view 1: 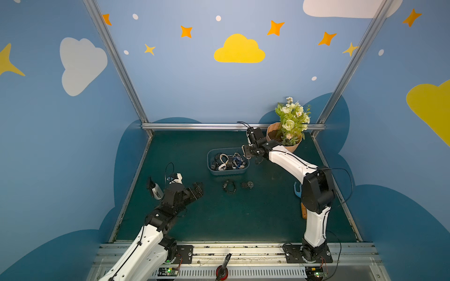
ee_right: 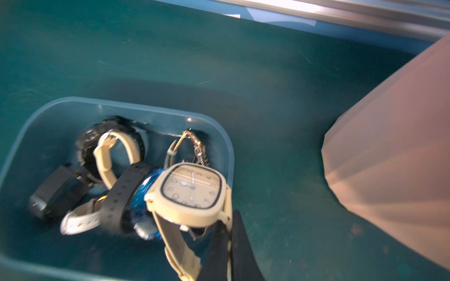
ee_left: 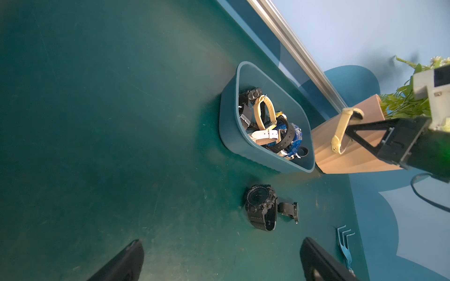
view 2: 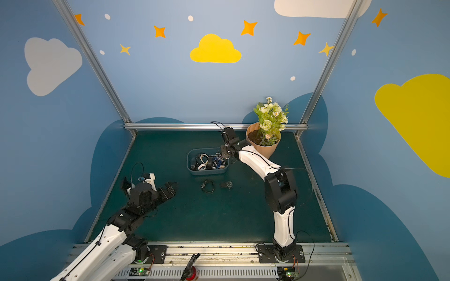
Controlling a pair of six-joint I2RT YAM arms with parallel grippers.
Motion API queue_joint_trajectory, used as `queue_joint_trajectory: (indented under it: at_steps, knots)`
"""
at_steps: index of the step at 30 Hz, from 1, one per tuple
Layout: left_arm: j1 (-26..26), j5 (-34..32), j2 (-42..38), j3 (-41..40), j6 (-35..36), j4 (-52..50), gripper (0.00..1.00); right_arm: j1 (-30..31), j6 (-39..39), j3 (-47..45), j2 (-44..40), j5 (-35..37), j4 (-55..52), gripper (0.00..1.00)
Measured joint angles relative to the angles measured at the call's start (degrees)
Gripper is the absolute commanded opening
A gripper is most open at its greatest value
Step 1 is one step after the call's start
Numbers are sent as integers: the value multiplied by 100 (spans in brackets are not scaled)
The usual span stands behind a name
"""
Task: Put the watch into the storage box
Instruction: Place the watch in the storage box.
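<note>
Nearest, at 6 o'clock: a silver rail (view 1: pixel 243 245) with a red button (view 1: pixel 221 271). Then a dark green mat (view 1: pixel 219 219), dull and scuffed. At 8 o'clock, the left claw (view 1: pixel 196 191), spread wide, holding nothing. Beside it at 9 o'clock, a small spray bottle (view 1: pixel 155 191). In the middle, a big black watch (view 1: pixel 229 186) and a smaller black watch (view 1: pixel 248 185) on the mat. At 3 o'clock, a blue hand rake (view 1: pixel 296 192). Further back, the storage box (view 1: pixel 227 172), a heap of watches inside. Over its 3 o'clock end, the right claw (view 1: pixel 245 152), pinching the strap of a cream watch (ee_right: pixel 192 192), up in the air. At 1 o'clock, a peach flowerpot (view 1: pixel 292 147) with white flowers. All around, blue walls (view 1: pixel 194 85) with painted clouds and stars.
</note>
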Motion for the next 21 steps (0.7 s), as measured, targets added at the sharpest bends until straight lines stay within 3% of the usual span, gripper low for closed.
queue_joint_trajectory:
  at_steps: [11, 21]
  knots:
    - [0, 2, 39, -9, 0, -20, 100, 7, -227, 1241, 1318, 378, -15, 0]
    - [0, 20, 203, -9, -13, -9, 100, 111, -297, 953, 1449, 448, 39, 0]
